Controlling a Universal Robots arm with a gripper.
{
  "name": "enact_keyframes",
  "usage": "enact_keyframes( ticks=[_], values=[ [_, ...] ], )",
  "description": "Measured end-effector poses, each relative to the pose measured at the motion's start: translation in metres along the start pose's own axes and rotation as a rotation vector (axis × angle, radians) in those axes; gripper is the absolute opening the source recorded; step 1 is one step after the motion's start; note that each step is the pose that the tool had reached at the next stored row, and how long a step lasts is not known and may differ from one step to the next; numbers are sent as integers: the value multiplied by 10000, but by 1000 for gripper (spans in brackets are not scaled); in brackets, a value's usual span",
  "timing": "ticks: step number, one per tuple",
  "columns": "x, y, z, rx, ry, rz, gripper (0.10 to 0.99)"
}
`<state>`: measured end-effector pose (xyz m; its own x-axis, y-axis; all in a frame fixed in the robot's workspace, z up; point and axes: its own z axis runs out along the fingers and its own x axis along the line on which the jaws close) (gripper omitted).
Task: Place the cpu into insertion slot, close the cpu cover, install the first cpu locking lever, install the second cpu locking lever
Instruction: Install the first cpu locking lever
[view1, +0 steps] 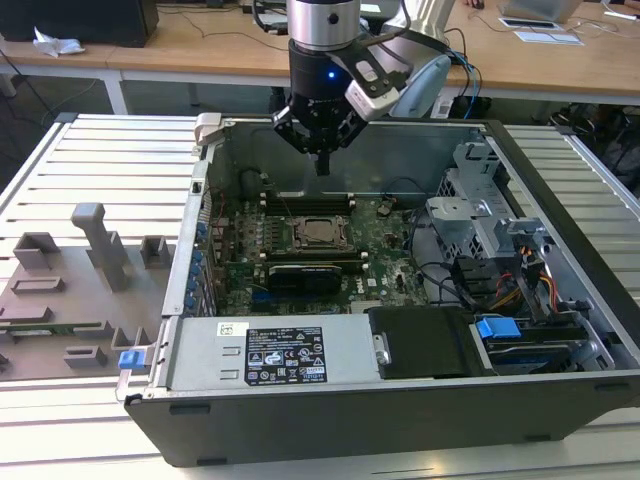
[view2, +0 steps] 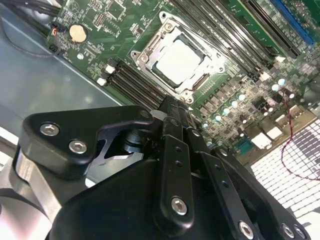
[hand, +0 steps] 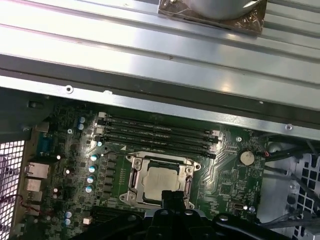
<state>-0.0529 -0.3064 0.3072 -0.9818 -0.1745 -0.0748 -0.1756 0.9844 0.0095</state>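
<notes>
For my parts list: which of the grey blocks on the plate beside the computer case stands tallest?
The T-topped post: it rises well above the other grey blocks, which are all low and squat.

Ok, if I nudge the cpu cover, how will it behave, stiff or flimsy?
The cpu cover looks like thin sheet metal, so probably light and slightly springy. It lies flat around the cpu, so a push would likely press it down, not slide it.

Bright, even room light; white glare on the cpu (view2: 179, 61), soft shadows
</notes>
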Motion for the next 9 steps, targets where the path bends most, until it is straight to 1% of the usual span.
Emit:
enact_keyframes(
  ticks=[4,6,9],
  values=[
    [0,0,0,-30,3,-403,106],
    [0,0,0,-59,6,-783,106],
    [0,0,0,-83,10,-1103,106]
  ],
)
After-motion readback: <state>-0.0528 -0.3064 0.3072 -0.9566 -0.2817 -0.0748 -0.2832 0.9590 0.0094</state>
